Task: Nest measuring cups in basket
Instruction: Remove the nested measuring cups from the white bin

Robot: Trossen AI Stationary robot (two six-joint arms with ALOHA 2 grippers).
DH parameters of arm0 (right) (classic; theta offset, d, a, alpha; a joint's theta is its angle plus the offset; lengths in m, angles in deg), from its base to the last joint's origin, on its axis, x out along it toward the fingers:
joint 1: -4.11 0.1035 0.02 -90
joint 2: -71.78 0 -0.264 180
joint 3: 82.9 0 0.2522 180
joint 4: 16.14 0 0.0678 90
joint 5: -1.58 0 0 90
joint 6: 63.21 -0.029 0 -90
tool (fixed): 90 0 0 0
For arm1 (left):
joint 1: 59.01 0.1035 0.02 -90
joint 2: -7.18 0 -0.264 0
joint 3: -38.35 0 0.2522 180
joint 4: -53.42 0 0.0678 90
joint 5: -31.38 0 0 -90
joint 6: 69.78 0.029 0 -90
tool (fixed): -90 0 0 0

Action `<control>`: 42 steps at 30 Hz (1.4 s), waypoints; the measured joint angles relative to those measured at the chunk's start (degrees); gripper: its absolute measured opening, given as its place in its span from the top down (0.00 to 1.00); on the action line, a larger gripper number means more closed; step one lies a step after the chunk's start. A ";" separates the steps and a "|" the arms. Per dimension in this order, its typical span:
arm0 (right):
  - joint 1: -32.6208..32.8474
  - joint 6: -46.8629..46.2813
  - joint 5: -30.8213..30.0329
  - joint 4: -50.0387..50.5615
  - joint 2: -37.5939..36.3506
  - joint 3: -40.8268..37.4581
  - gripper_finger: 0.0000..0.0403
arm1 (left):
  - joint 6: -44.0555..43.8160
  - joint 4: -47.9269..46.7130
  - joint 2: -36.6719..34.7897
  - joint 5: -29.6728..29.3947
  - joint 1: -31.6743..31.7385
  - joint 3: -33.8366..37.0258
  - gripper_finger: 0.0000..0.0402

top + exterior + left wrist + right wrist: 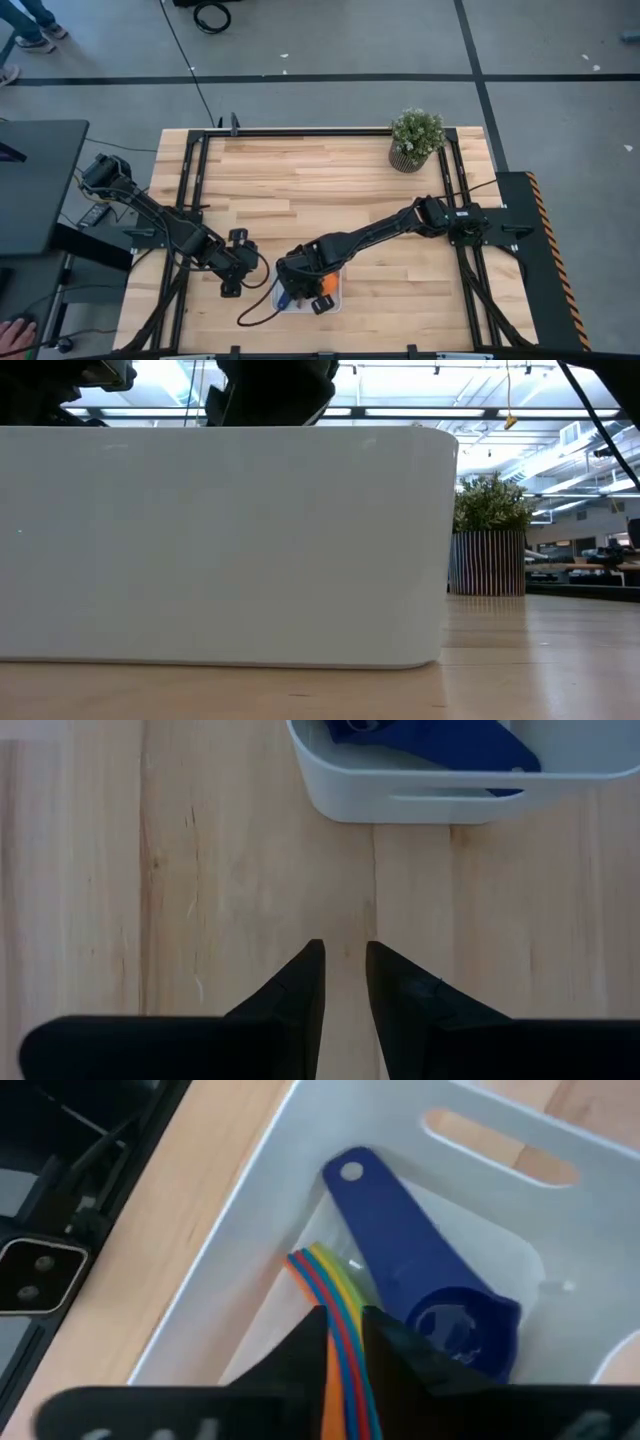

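Tabletop (330,190): light wood, framed by black rails.

Basket (335,298): 1, white, at the near edge of the tabletop, mostly covered from above by the right arm. In the low view its wall (220,540) fills most of the frame and blocks everything behind it.

Plant pot (414,141): 1, ribbed, with a green plant, at the far right of the tabletop, well apart from the basket.

Cups: 1 blue cup (455,1325) lies inside the basket, handle toward a corner. 1 stack of handles (335,1305) shows orange, red, blue, yellow and green layers; bowls hidden, so the count is uncertain. An orange piece (324,303) shows from above.

Right gripper (345,1325): above the basket, fingers part open over the stack of handles, just beside the blue cup.

Left gripper (345,960): over bare tabletop just left of the basket, fingers nearly together, a narrow gap between them, holding nothing.

A cable (255,310) loops from each gripper near the basket.
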 joint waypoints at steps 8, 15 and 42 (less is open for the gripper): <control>0.11 -0.73 -1.27 -1.59 0.00 0.00 0.63 | -0.02 -3.24 0.00 0.00 0.01 0.00 0.79; 0.23 -4.81 0.57 -0.52 0.53 -0.31 0.62 | 0.94 -5.31 0.00 0.02 0.02 0.00 0.79; 0.43 9.75 -1.69 12.93 2.47 2.72 0.63 | 4.31 -6.58 0.04 0.00 -0.22 0.00 0.79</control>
